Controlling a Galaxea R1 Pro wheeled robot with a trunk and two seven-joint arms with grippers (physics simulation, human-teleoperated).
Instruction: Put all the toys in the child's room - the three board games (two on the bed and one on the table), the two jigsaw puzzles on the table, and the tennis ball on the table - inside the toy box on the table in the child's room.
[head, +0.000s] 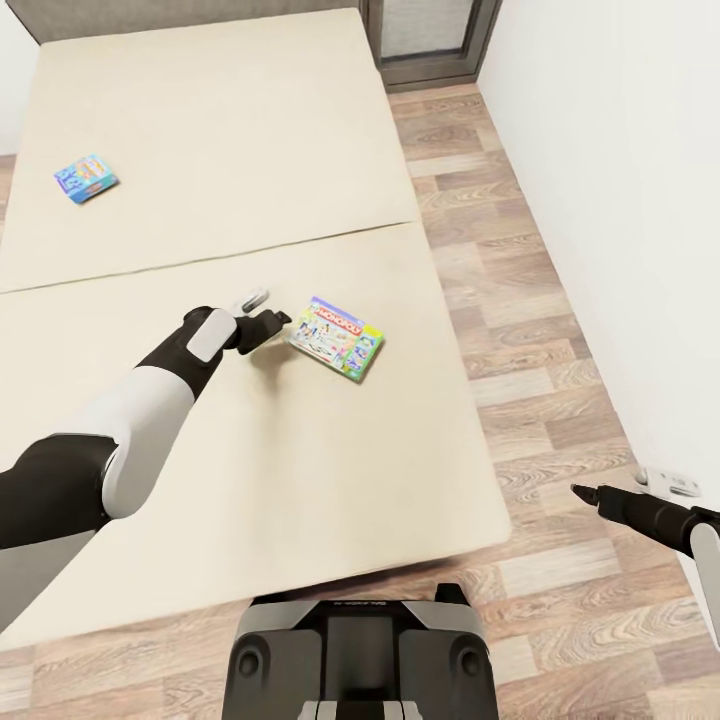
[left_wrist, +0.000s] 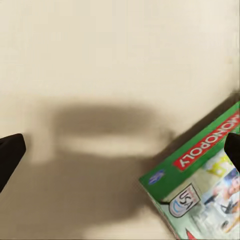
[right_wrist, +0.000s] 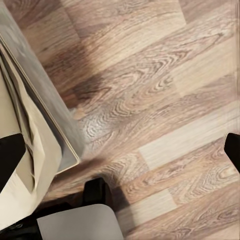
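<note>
- Monopoly board game (head: 336, 337): flat rectangular box lying face up on the bed (head: 200, 120); green edging, red title band with white lettering, pale busy artwork with small figures and a yellow corner patch; in the left wrist view (left_wrist: 202, 190) the green side wall, the red "MONOPOLY" band and a shield-shaped white emblem are legible
- Orientation of that box: lying flat, skewed to the bed's edges; its long axis runs from the end near the left claw towards the bed's floor-side edge; the title band lies along the long side facing the head of the bed
- Position: on the nearer half of the bed, just past the seam between the two cream sections, closer to the floor-side edge than to the middle
- Second board game (head: 85, 177): small blue box with mixed colours, flat on the far half of the bed, well apart from the Monopoly box; details too small to read
- Left claw (head: 262, 318): released, fingers spread, hovering just beside the Monopoly box's near end, not touching; its shadow falls on the bed
- Right claw (head: 585, 492): over the wooden floor (head: 520, 300), well apart from the bed's edge; cannot tell from the head view, but the right wrist view shows both fingertips (right_wrist: 10, 155) far apart, so released and holding nothing
</note>
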